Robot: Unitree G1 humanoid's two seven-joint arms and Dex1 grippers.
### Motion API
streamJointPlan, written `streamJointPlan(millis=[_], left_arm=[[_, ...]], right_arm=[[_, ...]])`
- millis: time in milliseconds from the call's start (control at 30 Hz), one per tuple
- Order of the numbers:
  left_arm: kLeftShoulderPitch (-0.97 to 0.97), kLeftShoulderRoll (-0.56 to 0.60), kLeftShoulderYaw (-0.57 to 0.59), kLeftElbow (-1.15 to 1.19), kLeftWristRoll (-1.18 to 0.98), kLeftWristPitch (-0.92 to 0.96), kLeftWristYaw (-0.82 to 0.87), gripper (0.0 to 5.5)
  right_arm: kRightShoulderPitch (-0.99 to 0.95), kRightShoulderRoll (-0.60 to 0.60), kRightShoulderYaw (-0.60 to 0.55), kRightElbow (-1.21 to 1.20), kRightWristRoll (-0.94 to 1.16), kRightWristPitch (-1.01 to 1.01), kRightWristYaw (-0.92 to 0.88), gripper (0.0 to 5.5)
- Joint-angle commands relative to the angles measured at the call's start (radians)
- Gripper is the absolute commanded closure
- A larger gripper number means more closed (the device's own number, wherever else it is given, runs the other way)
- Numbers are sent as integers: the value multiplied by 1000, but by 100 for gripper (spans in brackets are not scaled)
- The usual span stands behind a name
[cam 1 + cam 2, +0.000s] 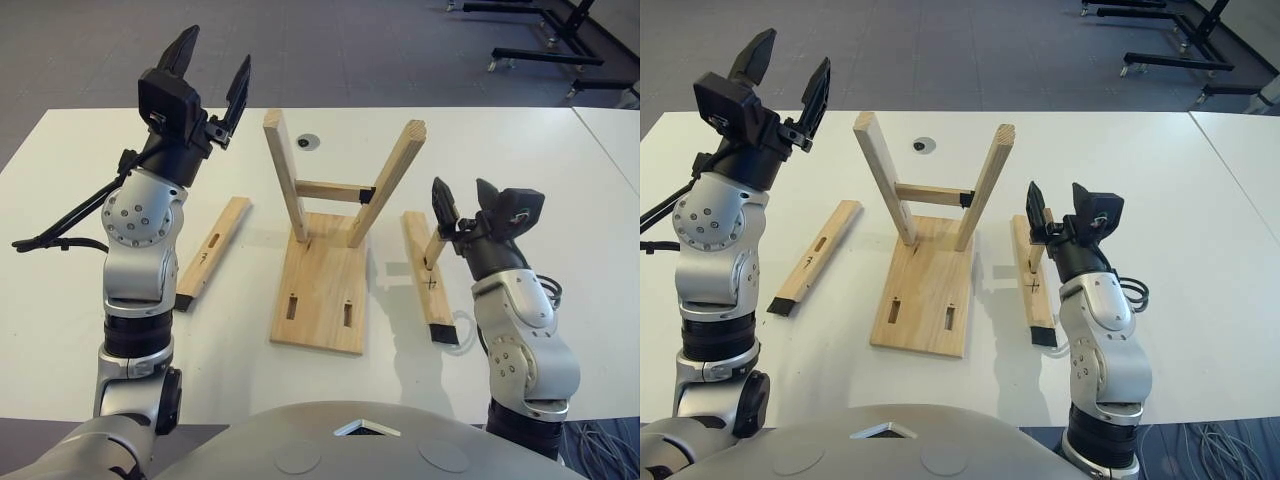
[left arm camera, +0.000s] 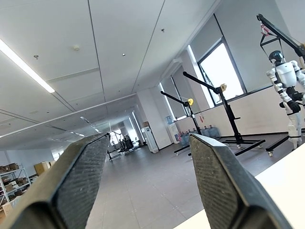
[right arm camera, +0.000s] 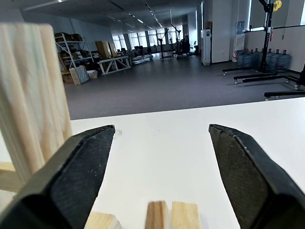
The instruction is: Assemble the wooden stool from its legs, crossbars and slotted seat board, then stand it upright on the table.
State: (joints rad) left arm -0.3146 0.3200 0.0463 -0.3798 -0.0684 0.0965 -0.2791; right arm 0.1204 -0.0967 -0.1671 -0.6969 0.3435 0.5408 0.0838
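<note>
The slotted seat board (image 1: 318, 300) lies flat mid-table. Two legs (image 1: 283, 172) (image 1: 396, 178) stand up from its far end, leaning apart, with a crossbar (image 1: 330, 191) joining them. One loose leg (image 1: 213, 250) lies to the left of the board. Another loose leg (image 1: 428, 280) lies to the right, with a short wooden piece (image 1: 433, 248) standing up from it. My left gripper (image 1: 212, 75) is raised high over the table's left side, open and holding nothing. Just above the right loose leg, my right gripper (image 1: 461, 205) is open; its wrist view shows wooden ends (image 3: 172, 214) below the fingers.
A round grommet hole (image 1: 308, 142) sits in the table behind the stool. A black cable (image 1: 50, 240) trails off to the left, and a white cable (image 1: 465, 327) lies by the right leg's dark end. Another table (image 1: 612, 128) adjoins on the right.
</note>
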Motion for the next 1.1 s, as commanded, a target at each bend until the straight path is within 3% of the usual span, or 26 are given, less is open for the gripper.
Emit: streamJointPlan(millis=[33, 400, 733, 967, 1100], left_arm=[[15, -2, 0, 3, 9, -4, 6, 249], [8, -14, -7, 19, 14, -17, 12, 249], [20, -28, -11, 7, 26, -19, 24, 249], [15, -36, -24, 16, 24, -23, 18, 249], [16, -31, -15, 15, 24, -23, 20, 249]], right_arm=[[-49, -9, -14, -14, 19, 12, -16, 186], [-213, -24, 35, 26, -127, 132, -185, 186], [-328, -32, 80, 1, -191, 243, -211, 186], [-180, -84, 139, 265, -256, 270, -159, 186], [-178, -79, 121, 282, -245, 262, -134, 186]])
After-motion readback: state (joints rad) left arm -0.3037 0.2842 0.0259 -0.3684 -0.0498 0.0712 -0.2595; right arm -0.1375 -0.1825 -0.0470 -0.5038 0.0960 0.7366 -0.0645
